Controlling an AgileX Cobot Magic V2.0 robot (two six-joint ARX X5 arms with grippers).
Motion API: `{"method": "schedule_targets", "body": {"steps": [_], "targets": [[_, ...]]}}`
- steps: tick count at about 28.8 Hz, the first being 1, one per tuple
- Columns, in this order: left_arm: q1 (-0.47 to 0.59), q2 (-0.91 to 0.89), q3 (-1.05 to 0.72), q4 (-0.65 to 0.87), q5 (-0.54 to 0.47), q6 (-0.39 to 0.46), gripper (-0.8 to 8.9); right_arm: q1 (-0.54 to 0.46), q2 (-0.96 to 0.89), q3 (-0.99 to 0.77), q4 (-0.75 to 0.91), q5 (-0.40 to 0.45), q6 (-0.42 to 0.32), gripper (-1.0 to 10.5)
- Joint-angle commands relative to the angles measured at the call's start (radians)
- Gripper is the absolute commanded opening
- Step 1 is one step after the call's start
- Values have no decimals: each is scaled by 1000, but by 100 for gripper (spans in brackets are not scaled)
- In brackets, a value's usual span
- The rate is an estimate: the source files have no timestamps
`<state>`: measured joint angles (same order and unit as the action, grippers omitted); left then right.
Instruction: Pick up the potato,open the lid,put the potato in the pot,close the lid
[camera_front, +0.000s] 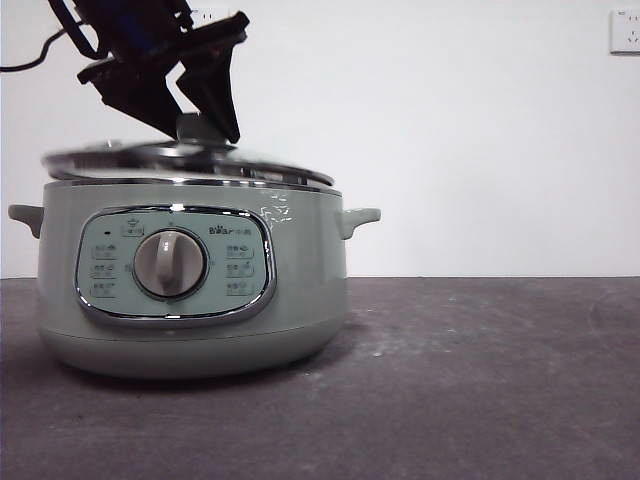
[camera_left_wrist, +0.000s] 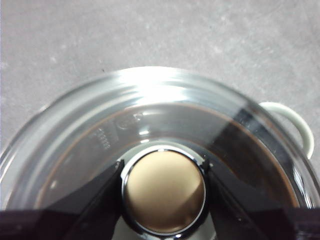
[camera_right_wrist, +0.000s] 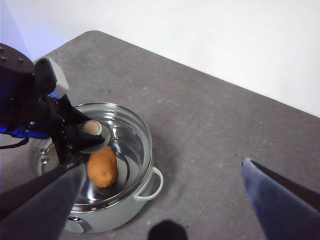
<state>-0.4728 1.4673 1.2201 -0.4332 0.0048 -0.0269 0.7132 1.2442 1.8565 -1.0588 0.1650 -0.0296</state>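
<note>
The pale green pot (camera_front: 300, 290) stands on the left of the table. Its lid (camera_front: 130, 158), clear glass with a chrome rim, lies slightly tilted over the pot's rim, its left side a little higher. My left gripper (camera_front: 198, 130) comes down from above and is shut on the lid's knob (camera_left_wrist: 165, 197), one jaw on each side. Through the glass, the orange-brown potato (camera_right_wrist: 102, 166) lies inside the pot (camera_right_wrist: 115, 217). My right gripper (camera_right_wrist: 164, 167) hangs high above the table to the pot's right, open and holding nothing.
The grey table (camera_front: 480, 380) stretches to the right of the pot. A white wall with a socket (camera_front: 625, 30) stands behind. A side handle (camera_front: 360, 218) juts from the pot's right side.
</note>
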Motion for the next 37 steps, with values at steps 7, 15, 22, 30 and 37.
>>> {"method": "schedule_targets", "body": {"steps": [7, 15, 22, 30, 37], "targets": [[-31, 5, 11, -10, 4, -6, -8, 0, -1, -2, 2, 2, 14, 563], [-31, 5, 11, -74, -3, 2, -8, 0, -1, -2, 1, 2, 14, 563], [-30, 5, 11, -64, -3, 6, 147, 0, -1, -2, -23, 2, 15, 563], [-30, -25, 13, -1, -31, 5, 409, 0, 0, -4, -76, 2, 42, 561], [-57, -190, 13, -34, -24, 1, 408, 0, -22, -105, -74, 1, 77, 480]]}}
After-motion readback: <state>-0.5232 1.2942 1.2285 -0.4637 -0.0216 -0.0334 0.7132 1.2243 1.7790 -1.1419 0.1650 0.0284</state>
